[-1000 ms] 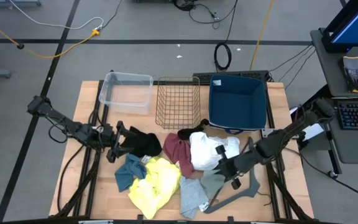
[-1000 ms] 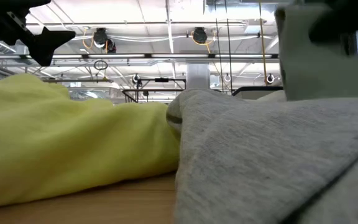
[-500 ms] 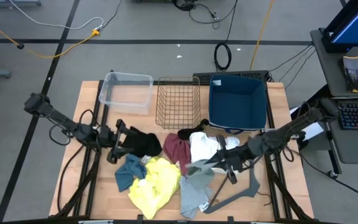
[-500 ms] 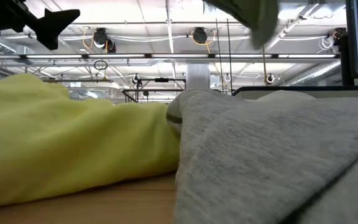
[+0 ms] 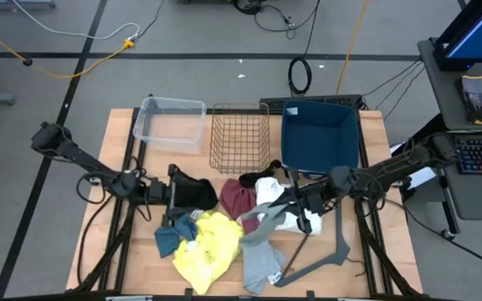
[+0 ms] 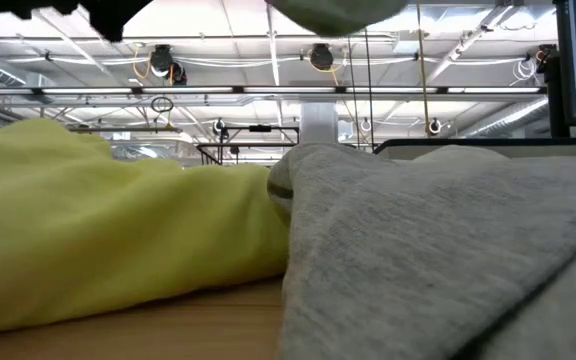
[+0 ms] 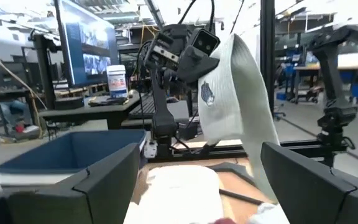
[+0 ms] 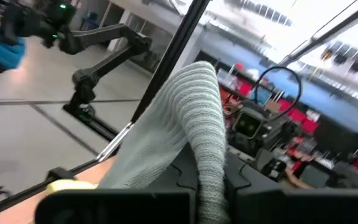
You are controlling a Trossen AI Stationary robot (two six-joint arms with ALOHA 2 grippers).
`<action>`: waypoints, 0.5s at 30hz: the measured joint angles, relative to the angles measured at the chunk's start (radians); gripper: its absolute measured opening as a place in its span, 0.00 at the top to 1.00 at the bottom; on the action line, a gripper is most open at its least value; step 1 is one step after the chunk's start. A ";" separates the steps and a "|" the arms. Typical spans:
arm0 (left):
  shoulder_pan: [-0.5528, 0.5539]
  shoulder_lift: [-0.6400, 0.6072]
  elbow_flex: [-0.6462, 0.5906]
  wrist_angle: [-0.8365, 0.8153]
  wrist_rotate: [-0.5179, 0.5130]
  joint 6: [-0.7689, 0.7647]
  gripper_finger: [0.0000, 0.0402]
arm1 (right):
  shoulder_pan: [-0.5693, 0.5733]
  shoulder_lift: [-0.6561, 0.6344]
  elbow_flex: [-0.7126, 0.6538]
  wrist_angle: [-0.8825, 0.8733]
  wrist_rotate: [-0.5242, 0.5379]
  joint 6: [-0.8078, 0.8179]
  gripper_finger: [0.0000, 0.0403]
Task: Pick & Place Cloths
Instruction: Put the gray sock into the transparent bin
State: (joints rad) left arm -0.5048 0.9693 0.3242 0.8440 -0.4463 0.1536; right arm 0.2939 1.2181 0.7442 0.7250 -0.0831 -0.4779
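The cloths lie heaped at the table's middle: black point(image 5: 196, 194), teal point(image 5: 171, 236), yellow point(image 5: 212, 244), maroon point(image 5: 236, 201), white point(image 5: 273, 194) and one grey point(image 5: 262, 264). My right gripper point(image 5: 291, 202) is above the white cloth, shut on the second, ribbed grey cloth point(image 5: 262, 224), which also shows in the left wrist view point(image 7: 235, 93). My left gripper point(image 5: 174, 194) hovers open at the black cloth's left edge, its fingers point(image 7: 114, 180) wide apart. My right gripper pinches the ribbed grey cloth at a bunched fold point(image 8: 209, 180) between its two fingers, coming level from the table's right. The cloth is lifted clear and hangs slack below and to the left of the fingers; its lower end point(image 6: 328, 12) is above the heap.
Along the far edge stand a clear tub point(image 5: 171, 121), a wire basket point(image 5: 239, 138) and a blue bin point(image 5: 319, 138). A grey angled hanger-like bar point(image 5: 329, 251) lies near the front right. Bare wood shows at the table's left and right sides.
My right gripper has risen and moved toward the table's left and far side, lifting the ribbed grey cloth off the table until it hangs free. My left gripper has moved a little toward the right, closer to the black cloth.
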 joint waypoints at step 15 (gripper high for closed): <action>0.028 0.297 0.267 -0.005 0.001 0.076 0.15 | -0.006 0.230 0.144 0.083 0.016 -0.142 0.99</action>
State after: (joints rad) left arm -0.4770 1.2663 0.5909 0.8390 -0.4454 0.2299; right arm 0.2874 1.4479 0.8877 0.8078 -0.0669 -0.6203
